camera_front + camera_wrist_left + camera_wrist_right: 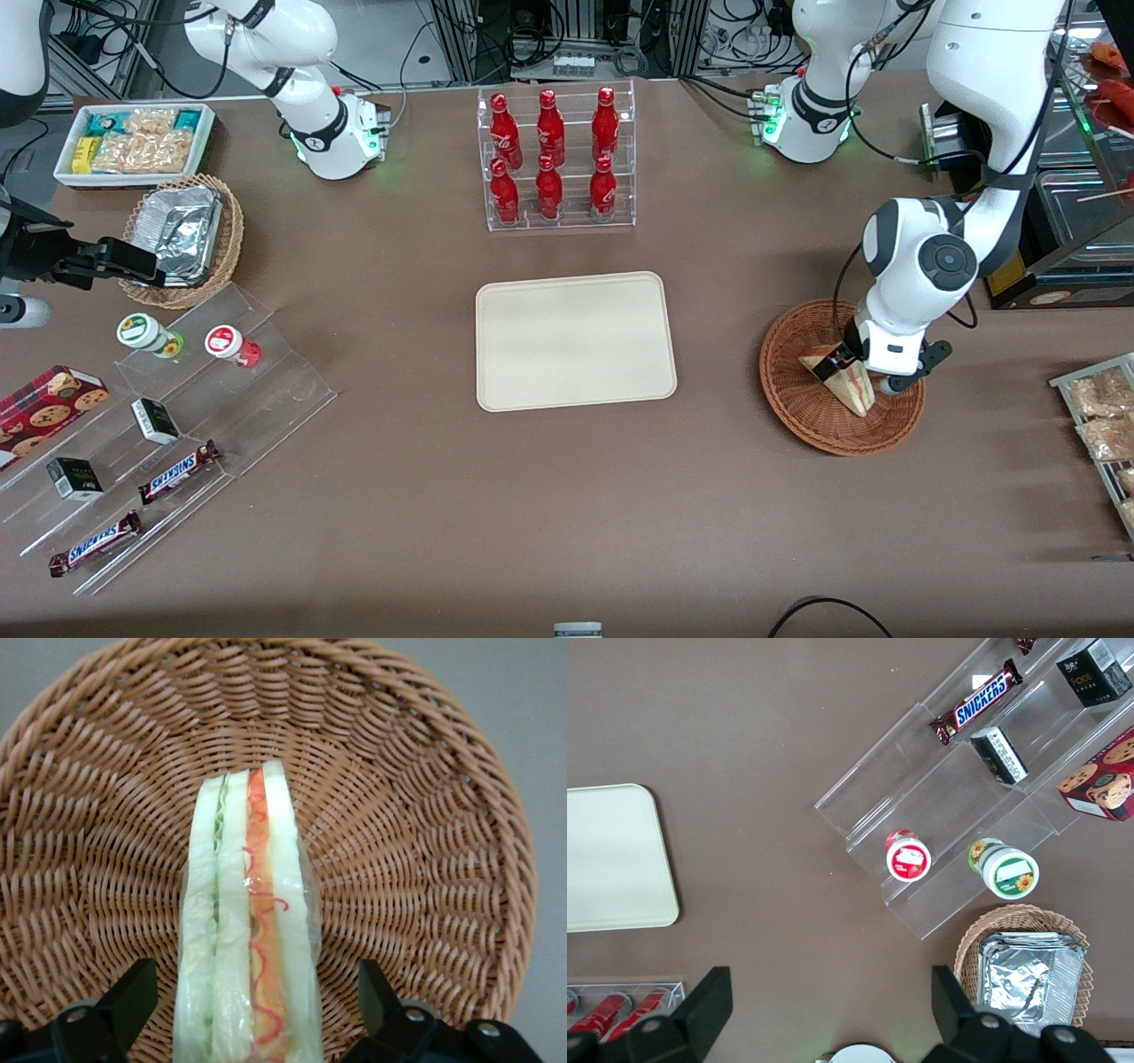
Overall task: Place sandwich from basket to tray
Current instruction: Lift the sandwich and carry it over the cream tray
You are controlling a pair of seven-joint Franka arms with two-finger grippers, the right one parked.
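The sandwich, a wrapped wedge of pale bread with green, orange and red filling, stands on edge in the reddish-brown wicker basket. In the front view the sandwich sits in the basket toward the working arm's end of the table. My left gripper is above the basket, over the sandwich. In the left wrist view the gripper is open, its black fingers straddling the wedge with wicker showing on both sides. The cream tray lies flat at the table's middle with nothing on it.
A clear rack of red bottles stands farther from the front camera than the tray. Toward the parked arm's end are a tan foil-lined basket, a white snack bin and acrylic steps with snacks. Packets lie beside the basket.
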